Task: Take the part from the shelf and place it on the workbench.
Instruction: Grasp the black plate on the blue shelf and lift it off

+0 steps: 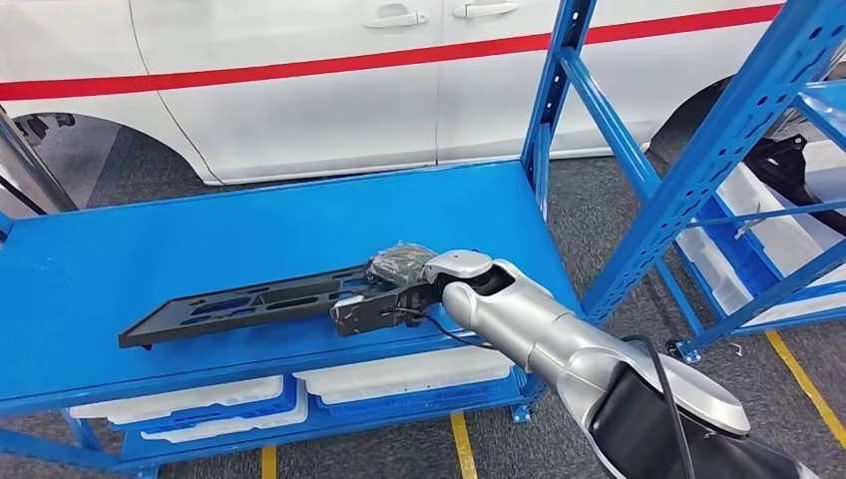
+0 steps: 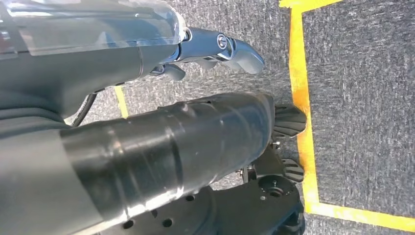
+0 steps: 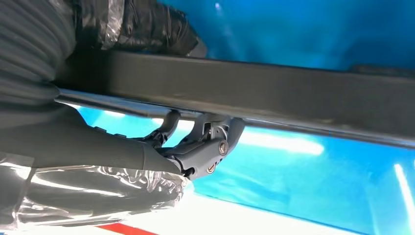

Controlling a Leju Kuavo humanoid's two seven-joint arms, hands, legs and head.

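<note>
Right robot hand (image 1: pixel 374 299) closed around near end of long black part (image 1: pixel 239 304); fingers (image 3: pixel 210 147) seen curled under part's edge in right wrist view, thumb side over the top. Part lying flat along blue counter (image 1: pixel 150 249), long axis running left to right, far end toward counter's left side, near end just inside front right corner. Silver right arm (image 1: pixel 539 334) reaching in from lower right, wrist cable looping beneath. Left robot hand (image 2: pixel 220 49) hanging beside robot's body over grey floor (image 2: pixel 362 98) with yellow tape lines (image 2: pixel 298 73); fingers partly curled, nothing held; hand open. White trays (image 1: pixel 399 374) on blue lower level under counter. Blue shelf frame (image 1: pixel 718 140) standing to the right, white bins (image 1: pixel 758 230) and a dark part on its levels. White vehicle (image 1: pixel 329 80) with red stripe behind counter.
</note>
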